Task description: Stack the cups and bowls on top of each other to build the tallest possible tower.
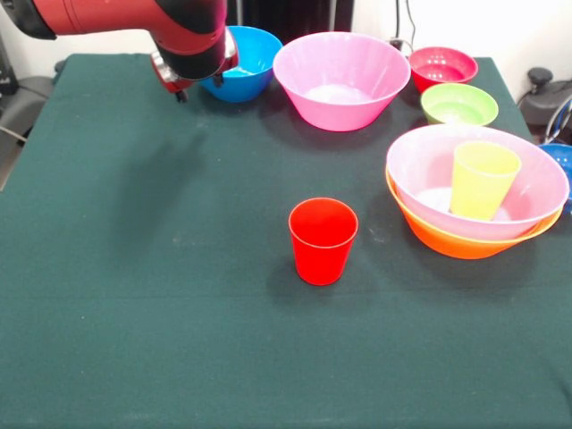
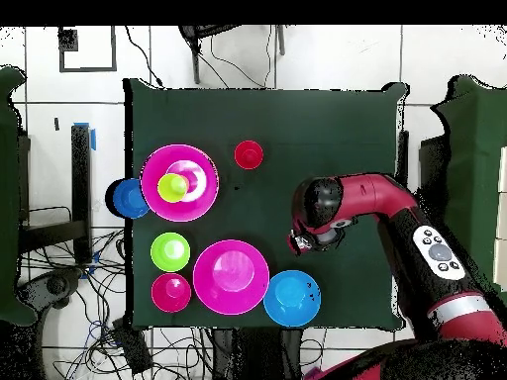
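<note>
A red cup (image 1: 323, 239) (image 2: 249, 154) stands upright alone mid-table. The tower is a big pink bowl (image 1: 420, 170) (image 2: 198, 168) nested in the big orange bowl (image 1: 456, 243), with the yellow cup (image 1: 483, 179) (image 2: 173, 187) upright inside. A second big pink bowl (image 1: 340, 80) (image 2: 231, 276), a light blue bowl (image 1: 246, 58) (image 2: 292, 298), a small magenta-red bowl (image 1: 442, 67) (image 2: 171, 292), a green bowl (image 1: 458, 103) (image 2: 170, 251) and a dark blue bowl (image 1: 561, 159) (image 2: 127, 198) stand apart. My gripper (image 1: 183, 89) (image 2: 300, 240) hangs just beside the light blue bowl, mostly hidden by the arm. No red-orange bowl shows.
The red arm (image 1: 134, 18) (image 2: 371, 198) reaches in over the table corner near the light blue bowl. The dark blue bowl sits at the table's edge beside the tower. Cables and floor surround the dark green table (image 1: 134, 295) (image 2: 327, 119).
</note>
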Controlling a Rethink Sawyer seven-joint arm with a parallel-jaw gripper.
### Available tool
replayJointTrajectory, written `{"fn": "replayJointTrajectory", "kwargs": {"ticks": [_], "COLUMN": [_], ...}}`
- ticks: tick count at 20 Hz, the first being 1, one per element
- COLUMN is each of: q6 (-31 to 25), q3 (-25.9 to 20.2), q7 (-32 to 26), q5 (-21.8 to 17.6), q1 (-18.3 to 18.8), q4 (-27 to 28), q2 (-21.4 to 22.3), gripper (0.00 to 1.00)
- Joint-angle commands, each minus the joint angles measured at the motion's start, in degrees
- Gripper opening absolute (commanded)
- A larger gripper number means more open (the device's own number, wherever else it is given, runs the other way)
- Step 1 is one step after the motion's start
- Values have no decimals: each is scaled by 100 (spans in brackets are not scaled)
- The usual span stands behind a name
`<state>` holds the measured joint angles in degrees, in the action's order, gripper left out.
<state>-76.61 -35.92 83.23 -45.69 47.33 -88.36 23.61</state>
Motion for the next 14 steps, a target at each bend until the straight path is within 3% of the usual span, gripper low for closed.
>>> {"fn": "replayJointTrajectory", "kwargs": {"ticks": [1,14], "q6": [222,-26], "q3": [-267,-379], "q7": [-1811,-2109], "q5": [-160,-107], "q1": [20,165], "q4": [-201,-425], "q2": [32,96], "gripper": [100,100]}}
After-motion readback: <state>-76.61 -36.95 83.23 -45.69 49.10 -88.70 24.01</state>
